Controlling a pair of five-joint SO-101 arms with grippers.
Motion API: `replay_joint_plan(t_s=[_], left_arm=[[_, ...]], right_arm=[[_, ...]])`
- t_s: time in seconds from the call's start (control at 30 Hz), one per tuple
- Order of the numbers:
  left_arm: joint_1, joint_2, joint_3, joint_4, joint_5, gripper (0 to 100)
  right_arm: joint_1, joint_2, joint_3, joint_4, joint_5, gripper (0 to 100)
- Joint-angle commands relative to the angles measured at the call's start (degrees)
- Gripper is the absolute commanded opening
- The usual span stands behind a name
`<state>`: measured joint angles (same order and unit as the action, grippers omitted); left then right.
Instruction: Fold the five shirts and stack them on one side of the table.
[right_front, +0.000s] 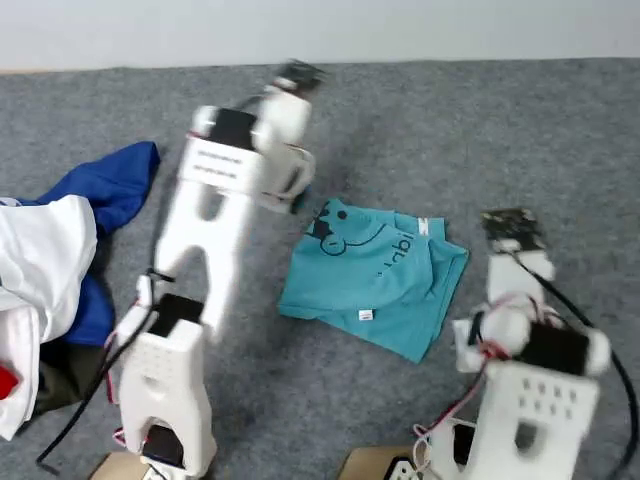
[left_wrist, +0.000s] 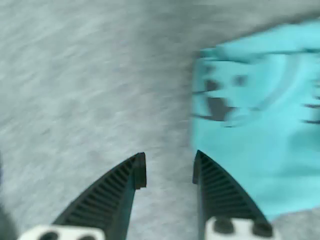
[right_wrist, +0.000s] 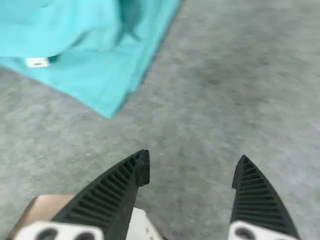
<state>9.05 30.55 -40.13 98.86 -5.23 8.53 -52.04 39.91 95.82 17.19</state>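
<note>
Teal shirt (right_front: 375, 275) lies roughly folded mid-table in my high view, blue shirt (right_front: 115, 190) and white shirt (right_front: 40, 270) heaped at one edge. Left wrist: left gripper (left_wrist: 169, 170) parted, empty, just beside it. Right wrist: right gripper (right_wrist: 192, 170) spread wide, empty.

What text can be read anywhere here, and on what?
Nothing reads cleanly.
On the teal shirt: dark lettering beside a bear drawing, sideways and blurred, not legible.
On the white tag at the shirt's edge: too small to read.
</note>
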Motion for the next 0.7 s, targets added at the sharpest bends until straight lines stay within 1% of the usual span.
replay_joint_plan(t_s=[0.0,0.13,0.23,0.43,0.53,0.67], left_arm=[[-6.15,-3.52,-1.45,1.67,-0.62,15],[-10.37,-3.43,-1.45,1.67,-0.62,15],[-11.78,-3.25,-1.45,1.67,-0.62,15],[-10.73,-3.08,0.13,1.32,-0.62,15],[-9.41,-2.46,3.03,-0.88,-0.7,15],[-8.44,-0.26,7.16,-5.36,-0.7,15]], right_arm=[[-7.08,7.6,-0.88,-3.82,-2.02,27.7],[-10.51,15.78,-3.34,-7.25,-2.11,27.7],[-12.26,20.18,-6.24,-8.66,-2.2,27.7],[-13.76,25.45,-7.03,-14.29,-2.2,27.7],[-14.11,26.68,-7.3,-16.48,-2.2,27.7],[-16.31,28.35,-7.3,-18.15,-2.11,27.7]])
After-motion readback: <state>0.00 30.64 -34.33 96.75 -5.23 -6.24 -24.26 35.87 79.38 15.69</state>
